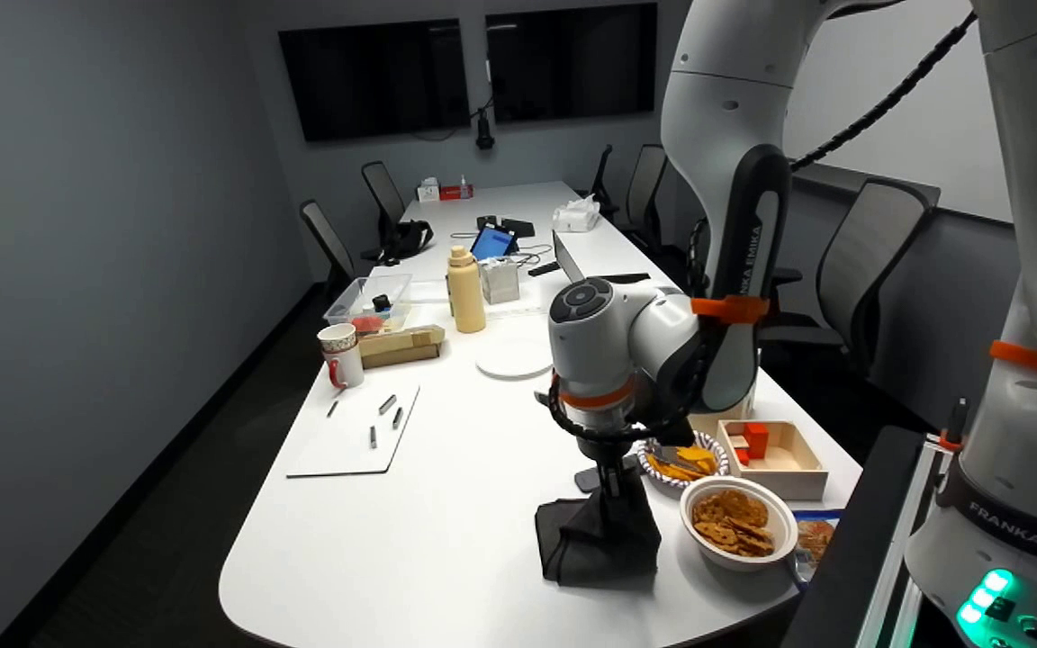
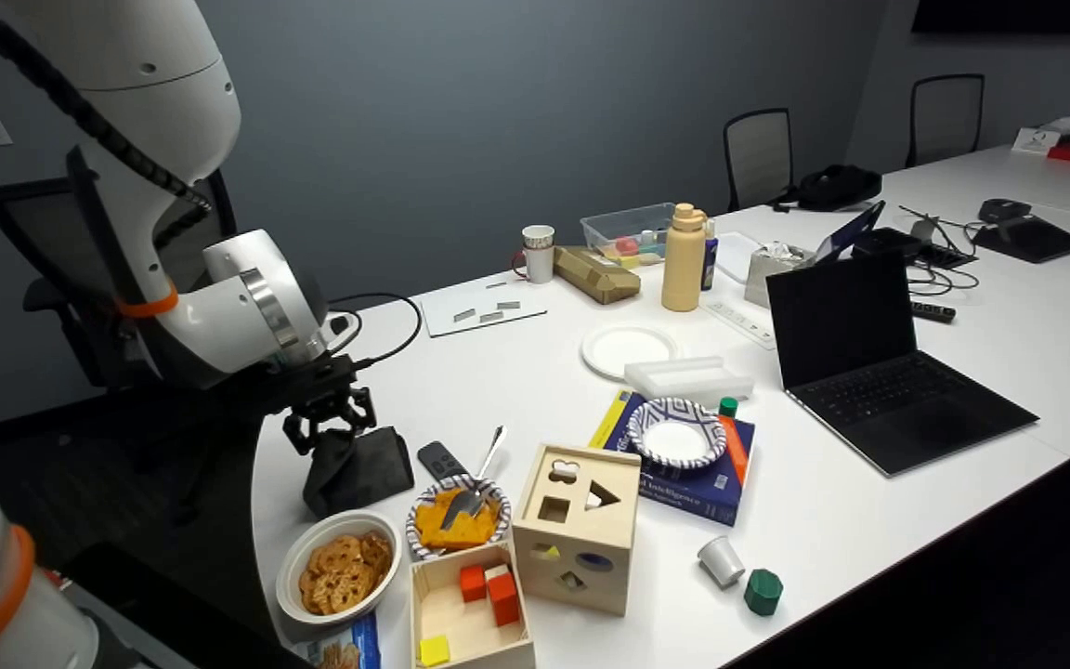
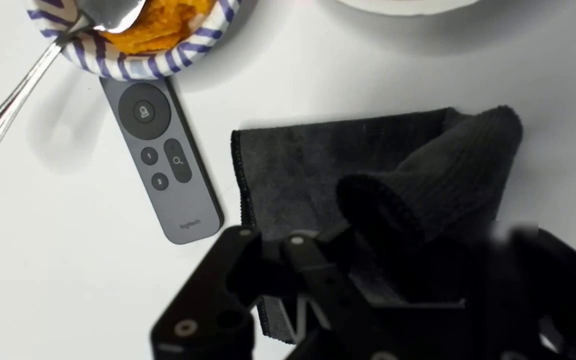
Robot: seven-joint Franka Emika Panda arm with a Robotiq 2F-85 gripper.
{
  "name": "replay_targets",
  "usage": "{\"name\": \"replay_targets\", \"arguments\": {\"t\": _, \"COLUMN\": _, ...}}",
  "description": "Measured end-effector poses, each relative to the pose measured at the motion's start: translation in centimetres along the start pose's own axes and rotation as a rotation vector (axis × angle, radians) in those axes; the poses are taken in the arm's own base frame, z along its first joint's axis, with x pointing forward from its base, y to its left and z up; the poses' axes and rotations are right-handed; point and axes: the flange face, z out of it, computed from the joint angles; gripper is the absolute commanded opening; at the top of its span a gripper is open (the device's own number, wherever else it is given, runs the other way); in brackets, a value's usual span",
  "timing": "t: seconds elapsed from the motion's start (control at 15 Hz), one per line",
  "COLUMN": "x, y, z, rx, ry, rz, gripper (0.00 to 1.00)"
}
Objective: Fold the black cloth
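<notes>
The gripper (image 1: 610, 506) is pinching a raised fold of the black cloth (image 3: 298, 162), which is lying partly doubled over on the tabletop (image 1: 446, 522); a Logitech remote (image 3: 160, 160) is resting just beside it, and a spoon (image 3: 113, 12) is leaning in a patterned paper bowl (image 3: 180, 56) nearby

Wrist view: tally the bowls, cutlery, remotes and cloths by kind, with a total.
Bowls: 2 (patterned bowl and white bowl, both cut off by the top edge)
Cutlery: 1 (metal utensil)
Remotes: 1 (grey remote)
Cloths: 1 (black cloth)
Total: 5
</notes>
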Motion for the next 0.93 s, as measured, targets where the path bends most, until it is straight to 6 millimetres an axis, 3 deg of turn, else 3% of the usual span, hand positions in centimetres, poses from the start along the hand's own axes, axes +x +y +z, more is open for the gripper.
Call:
{"name": "replay_targets", "arguments": {"t": 0.4, "x": 1.7, "y": 2.9, "z": 1.8, "rx": 0.002, "ry": -0.007, "rz": -0.159, "gripper": 0.00}}
{"name": "replay_targets", "arguments": {"t": 0.87, "x": 2.6, "y": 4.1, "z": 5.5, "rx": 0.040, "ry": -0.042, "rz": -0.234, "gripper": 0.00}}
{"name": "replay_targets", "arguments": {"t": 0.93, "x": 2.5, "y": 4.4, "z": 6.0, "rx": 0.043, "ry": -0.050, "rz": -0.234, "gripper": 0.25}}
